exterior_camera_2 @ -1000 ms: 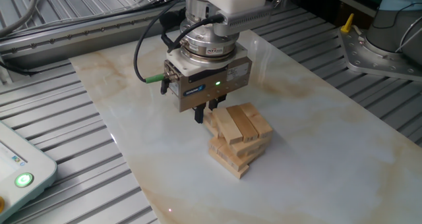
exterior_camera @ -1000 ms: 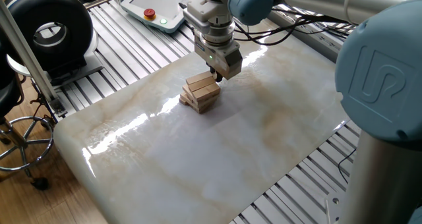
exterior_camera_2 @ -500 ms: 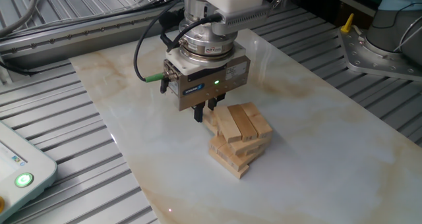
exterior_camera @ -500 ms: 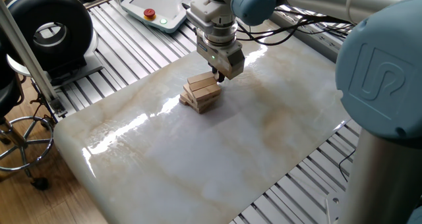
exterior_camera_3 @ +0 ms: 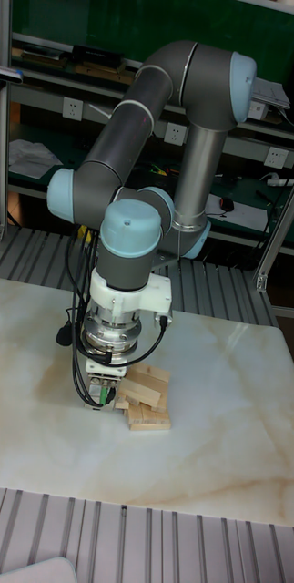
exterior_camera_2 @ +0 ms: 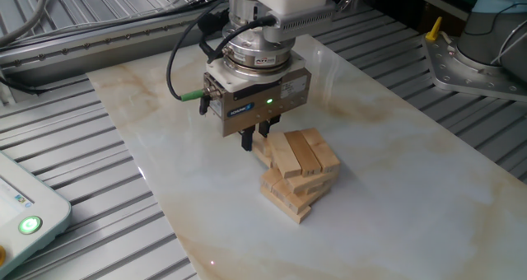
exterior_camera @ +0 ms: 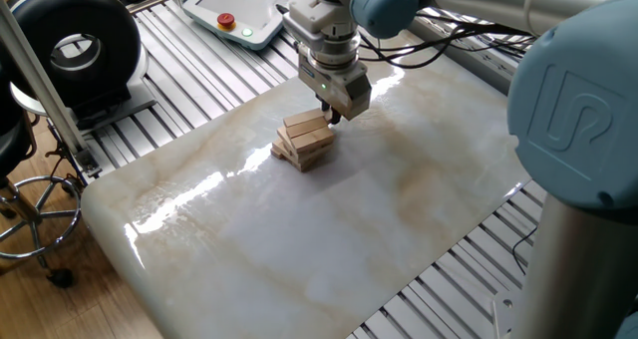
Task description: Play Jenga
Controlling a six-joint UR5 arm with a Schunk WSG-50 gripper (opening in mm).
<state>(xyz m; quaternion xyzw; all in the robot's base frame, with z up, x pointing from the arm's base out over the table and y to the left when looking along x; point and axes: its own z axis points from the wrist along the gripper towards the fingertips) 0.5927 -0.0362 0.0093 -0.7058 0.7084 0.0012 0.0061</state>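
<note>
Pushing a block out cleanly calls for a slow, level, end-on shove, so the layers above stay put. The gripper (exterior_camera_2: 254, 137) hangs just beside the Jenga (exterior_camera_2: 298, 173) (mid-slab, on the marble table (exterior_camera_2: 395, 198)). Its fingers (exterior_camera_2: 247, 140) look nearly together and hold nothing; whether they touch the wood is hard to tell.

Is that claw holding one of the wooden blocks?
Cannot be told: the gripper sits beside the Jenga stack's upper layers, its fingertips hidden.
</note>
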